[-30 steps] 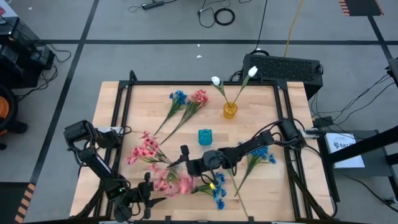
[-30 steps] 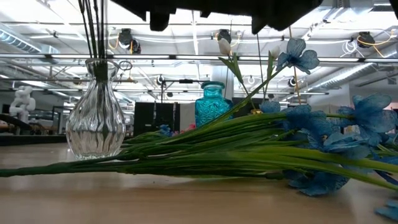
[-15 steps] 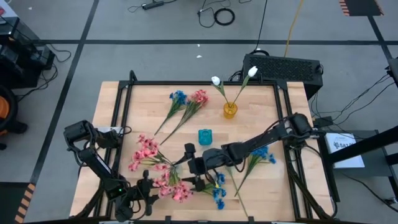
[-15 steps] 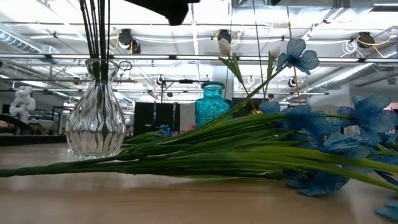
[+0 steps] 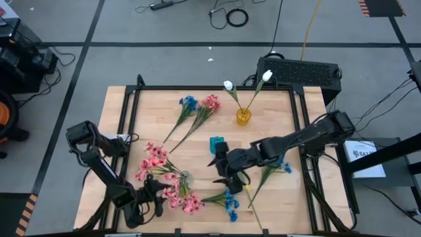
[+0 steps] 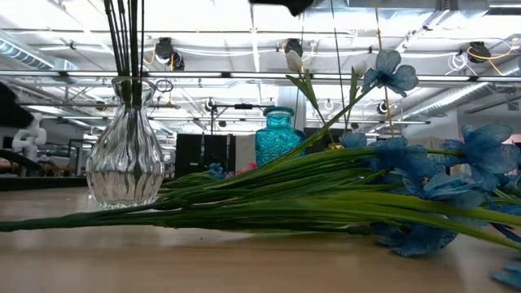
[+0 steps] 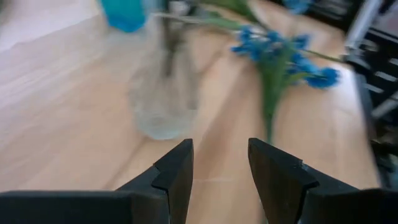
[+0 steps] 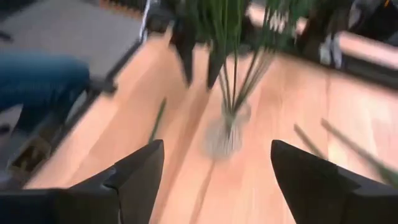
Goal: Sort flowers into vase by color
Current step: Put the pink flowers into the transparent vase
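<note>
Jaws apart and empty, the right gripper [image 5: 222, 166] hangs between the teal vase [image 5: 216, 143] and the clear vase [image 5: 183, 178] holding pink flowers [image 5: 156, 160]. Left gripper [image 5: 158, 195], seemingly empty, moves nearby. Any careless swing could topple the glass.

This is a robotics lab or workshop hall, not a home. The wooden tabletop [image 5: 151, 112] sits in a black metal frame [image 5: 210, 87] on a grey floor [image 5: 164, 59] marked with dark tape lines, with loose cables [image 5: 230, 14] and a black equipment case [image 5: 299, 71] close behind it. The low view looks into a wide room with exposed ceiling beams [image 6: 244, 75] and bright overhead lights [image 6: 212, 24].
</note>
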Tool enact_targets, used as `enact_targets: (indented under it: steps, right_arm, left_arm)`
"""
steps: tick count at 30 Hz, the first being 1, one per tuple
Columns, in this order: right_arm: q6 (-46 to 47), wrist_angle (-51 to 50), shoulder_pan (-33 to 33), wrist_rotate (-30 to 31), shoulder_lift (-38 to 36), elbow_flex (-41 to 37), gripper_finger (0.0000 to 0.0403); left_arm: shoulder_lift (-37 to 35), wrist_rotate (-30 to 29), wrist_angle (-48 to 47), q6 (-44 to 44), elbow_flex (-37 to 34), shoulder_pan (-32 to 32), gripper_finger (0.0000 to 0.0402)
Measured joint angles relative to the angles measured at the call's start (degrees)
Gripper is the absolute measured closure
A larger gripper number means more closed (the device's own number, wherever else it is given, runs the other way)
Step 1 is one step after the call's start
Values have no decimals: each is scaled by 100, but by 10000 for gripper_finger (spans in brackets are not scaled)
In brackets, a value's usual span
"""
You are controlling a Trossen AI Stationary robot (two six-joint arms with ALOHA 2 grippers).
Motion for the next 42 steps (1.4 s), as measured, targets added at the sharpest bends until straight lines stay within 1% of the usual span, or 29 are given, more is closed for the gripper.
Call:
enact_targets:
  steps: [3, 7, 9, 11, 14, 16, 20, 27, 39, 42]
  right_arm:
    - [73, -707, 0, 17, -184, 0, 123]
    - [95, -1413, 0, 24, -328, 0, 137]
    - [68, -1575, 0, 33, -319, 0, 146]
    - [42, -1732, 0, 37, -317, 0, 155]
    - [-17, -1808, 0, 39, -317, 0, 169]
    - [-53, -1839, 0, 39, -317, 0, 179]
    - [-121, -1831, 0, 37, -317, 0, 198]
    - [-229, -1833, 0, 35, -315, 0, 222]
    - [-266, -1955, 0, -2, -313, 0, 249]
    - [-221, -2000, 14, -4, -313, 0, 253]
  left_arm:
    - [-213, 252, -774, -608, 0, 198, 243]
    - [-392, 815, -1673, -1100, 2, 594, 243]
    - [-418, 1107, -2064, -1238, 2, 828, 243]
    - [-422, 1278, -2491, -1410, 2, 1055, 243]
    - [-422, 1498, -2982, -1546, 2, 1345, 243]
    - [-422, 1539, -3209, -1537, 2, 1482, 243]
    - [-424, 1515, -3515, -1282, 2, 1672, 243]
    - [-424, 1453, -4268, -1187, 2, 2020, 243]
    - [-424, 1383, -4325, 419, 2, 2760, 243]
    - [-424, 1529, -4321, 752, -17, 2884, 243]
